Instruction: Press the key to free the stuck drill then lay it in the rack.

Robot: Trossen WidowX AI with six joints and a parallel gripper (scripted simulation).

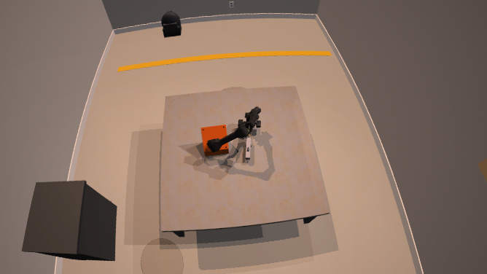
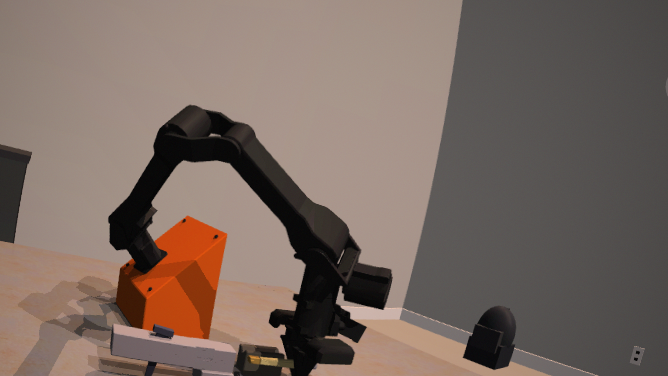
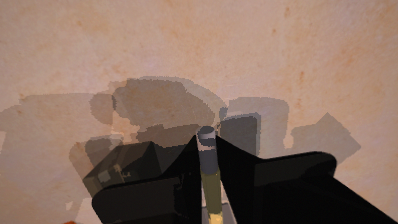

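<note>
Exterior: orange wedge-shaped box [image 1: 214,132] [image 2: 195,270] at left, its foot partly hidden by pale rectangular bar [image 1: 248,156] [image 2: 172,348]. Right of bar, black gripper [image 1: 249,130] [image 2: 290,363] [image 3: 203,138] is clamped on slim olive-and-gold cylindrical drill [image 2: 270,361] [image 3: 210,187].

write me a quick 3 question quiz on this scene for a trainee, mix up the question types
1. Multiple choice: what colour is the boxy block with small dark screws?
a) green
b) orange
c) white

2. True or false: the black parallel-jaw gripper has nothing between its fingers.

3. Fill in the blank: the small blue-grey tab sits on top of the long, pale ____.

Key: 1 b; 2 false, it is shut on the slim grey-tipped rod; 3 bar.
</note>
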